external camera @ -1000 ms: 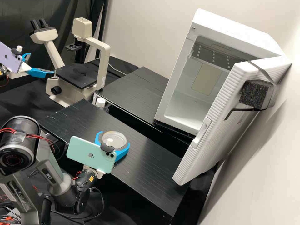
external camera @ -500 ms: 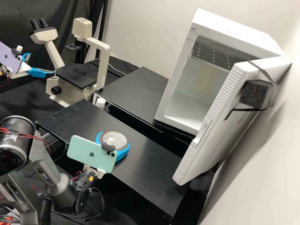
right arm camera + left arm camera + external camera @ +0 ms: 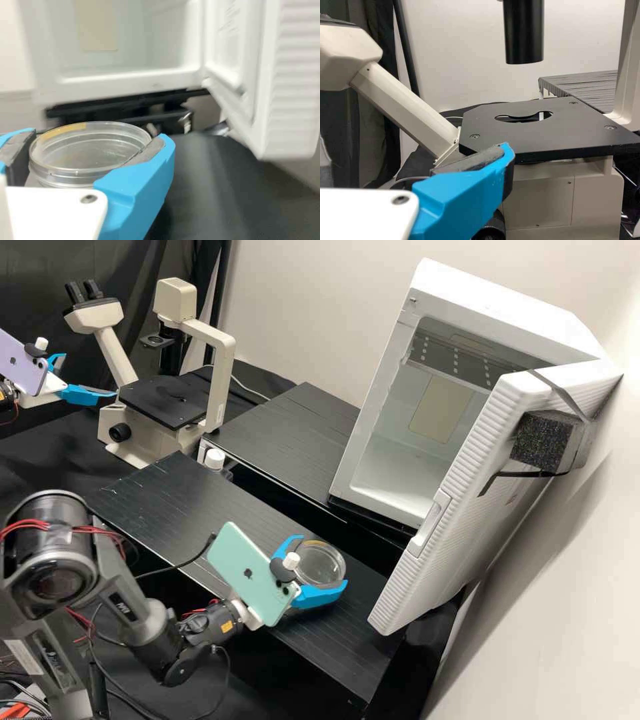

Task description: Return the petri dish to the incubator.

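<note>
The dish (image 3: 90, 150) is held by its sides in the right gripper (image 3: 323, 561), before the incubator (image 3: 407, 467); near the microscope (image 3: 163, 400), the left gripper (image 3: 89, 375) is parted wide. Judged light, rigid and slippery, the dish is best clasped there, gently.

Cut-off incubator (image 3: 125, 86), right wrist view

Black cloth-covered bench (image 3: 47, 455); cream microscope (image 3: 137, 433) on top.
</note>
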